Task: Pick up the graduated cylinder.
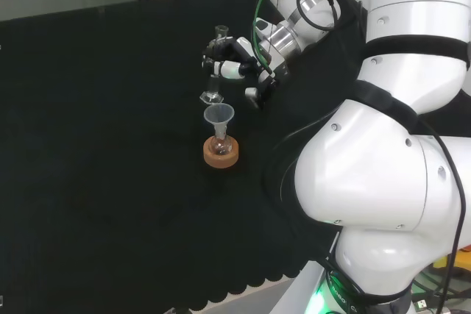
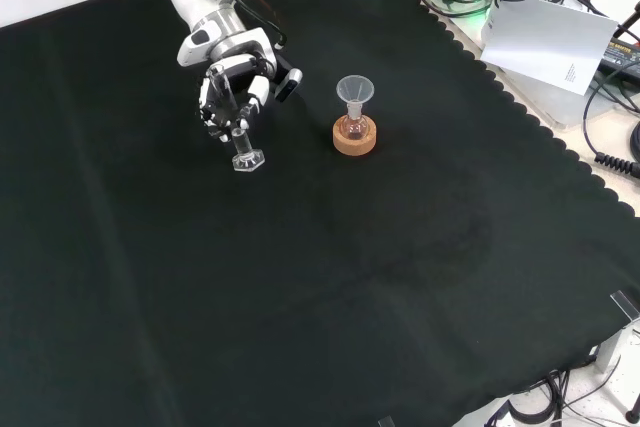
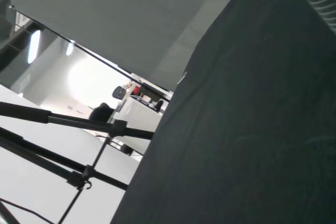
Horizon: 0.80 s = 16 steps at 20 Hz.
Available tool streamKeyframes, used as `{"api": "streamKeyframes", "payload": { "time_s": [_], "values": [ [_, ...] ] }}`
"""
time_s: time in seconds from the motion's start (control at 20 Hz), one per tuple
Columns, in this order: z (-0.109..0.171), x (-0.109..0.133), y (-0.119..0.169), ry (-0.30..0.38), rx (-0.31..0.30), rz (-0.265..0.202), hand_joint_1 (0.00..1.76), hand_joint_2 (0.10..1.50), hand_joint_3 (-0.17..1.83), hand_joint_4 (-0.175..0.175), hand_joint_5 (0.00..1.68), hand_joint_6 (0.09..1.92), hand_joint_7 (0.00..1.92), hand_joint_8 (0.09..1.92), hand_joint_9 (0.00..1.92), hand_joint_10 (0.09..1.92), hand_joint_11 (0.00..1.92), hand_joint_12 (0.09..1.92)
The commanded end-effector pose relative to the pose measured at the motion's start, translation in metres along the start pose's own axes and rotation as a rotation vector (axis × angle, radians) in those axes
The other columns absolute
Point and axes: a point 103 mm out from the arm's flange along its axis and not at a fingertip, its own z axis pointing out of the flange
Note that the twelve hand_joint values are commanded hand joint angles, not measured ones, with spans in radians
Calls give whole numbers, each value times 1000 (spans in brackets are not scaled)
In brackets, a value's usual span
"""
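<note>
One cylinder, already in the fingers

Graduated cylinder [image 2: 243, 147]: clear, tilted, long axis off vertical. Its hexagonal foot appears in the front view just left of the cork ring [image 2: 354, 139], which serves as landmark here. Whether the foot is touching the cloth or just off it, cannot tell from either view. In the head view the cylinder's [image 1: 215, 71] top rises above the fingers and its foot sits just beyond the cork ring.

Hand [image 2: 232, 92]: fingers curled round the cylinder's upper shaft, thumb on the far side; it comes at the tube from above and from the arm's side. In the head view the hand [image 1: 234, 62] lies beyond and slightly right of the cork ring. Only one arm here, so no question of which is nearer.

Judgement: the grasp looks made; what remains is a straight lift. Tilting further would be the risk, as the tube is narrow and the foot is its heaviest-looking end.

Around it: the cork ring carries a small flask [image 2: 353, 126] with a clear funnel [image 2: 354, 90] in its neck. Funnel rim stands near the hand's path; lifting vertically keeps clear of it. Black cloth [image 2: 330, 287] elsewhere bare.
</note>
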Motion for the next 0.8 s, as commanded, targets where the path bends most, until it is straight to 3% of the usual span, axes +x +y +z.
{"api": "streamKeyframes", "payload": {
  "time_s": [0.05,0.25,0.8],
  "values": [
    [-8,6,2,-129,10,23,1135,1137,14,-148,934,1081,1066,514,1301,168,1226,775],
    [-14,13,3,-220,42,5,1152,1125,1,-174,974,1034,1128,455,1344,132,1256,744],
    [-50,45,-16,-375,78,-17,1157,1119,-2,-175,989,1014,1179,415,1384,107,1278,720]
  ]
}}
